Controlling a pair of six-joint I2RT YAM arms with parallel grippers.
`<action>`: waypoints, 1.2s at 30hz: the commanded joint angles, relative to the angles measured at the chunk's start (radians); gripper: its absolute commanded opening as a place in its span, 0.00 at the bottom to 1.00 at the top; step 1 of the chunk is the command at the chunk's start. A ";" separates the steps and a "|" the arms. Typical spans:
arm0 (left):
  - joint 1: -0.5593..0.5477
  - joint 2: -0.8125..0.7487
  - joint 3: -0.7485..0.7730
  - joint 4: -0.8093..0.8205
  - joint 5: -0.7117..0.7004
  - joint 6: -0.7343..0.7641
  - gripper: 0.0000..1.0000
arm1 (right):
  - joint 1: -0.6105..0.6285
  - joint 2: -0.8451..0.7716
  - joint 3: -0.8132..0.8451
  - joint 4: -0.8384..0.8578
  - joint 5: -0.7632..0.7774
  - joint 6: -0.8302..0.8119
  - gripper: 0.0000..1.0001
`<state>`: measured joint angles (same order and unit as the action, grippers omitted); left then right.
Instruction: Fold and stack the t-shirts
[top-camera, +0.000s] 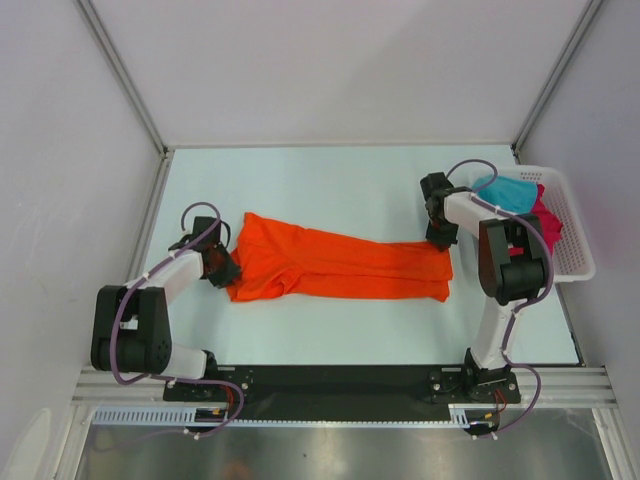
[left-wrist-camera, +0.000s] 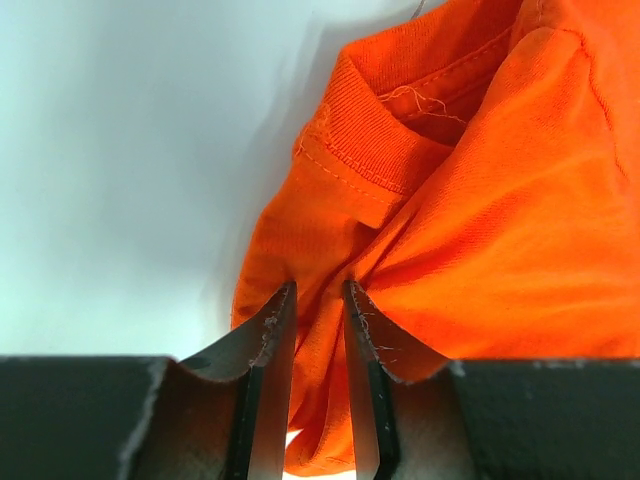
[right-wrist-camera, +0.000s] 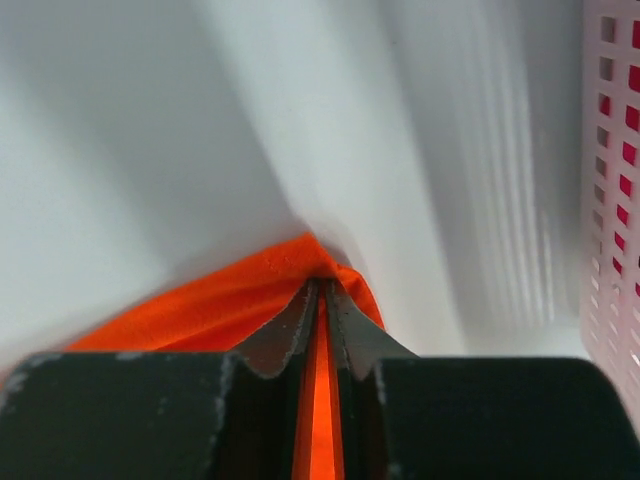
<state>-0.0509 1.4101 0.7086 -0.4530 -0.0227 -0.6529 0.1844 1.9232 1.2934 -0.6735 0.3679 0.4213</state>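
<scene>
Bright even light, soft blurred shadows

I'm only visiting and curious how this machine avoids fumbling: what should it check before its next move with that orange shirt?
1. Left claw pinches the orange t-shirt near its collar: not yet, it is still partly open.
2. Right claw pinches the opposite end: ok.
3. Shirt spread flat between the claws: not ok, it is bunched into a narrow, wrinkled band.
4. How many layers the right claw has caught: cannot tell.
5. Teal shirt and magenta shirt lie out of the way in the basket: ok.
</scene>
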 joint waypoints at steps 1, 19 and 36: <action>0.011 -0.016 0.032 0.005 -0.008 0.018 0.31 | 0.029 0.020 0.059 -0.043 0.028 -0.004 0.14; 0.039 -0.010 -0.024 0.039 0.039 -0.037 0.34 | 0.199 -0.216 0.133 -0.172 0.048 -0.009 0.38; 0.152 0.036 -0.088 0.200 0.234 -0.119 0.08 | 0.185 -0.266 0.106 -0.161 0.029 -0.039 0.38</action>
<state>0.0280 1.4334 0.6281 -0.2546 0.1741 -0.7441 0.3813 1.7161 1.3895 -0.8265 0.3923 0.4046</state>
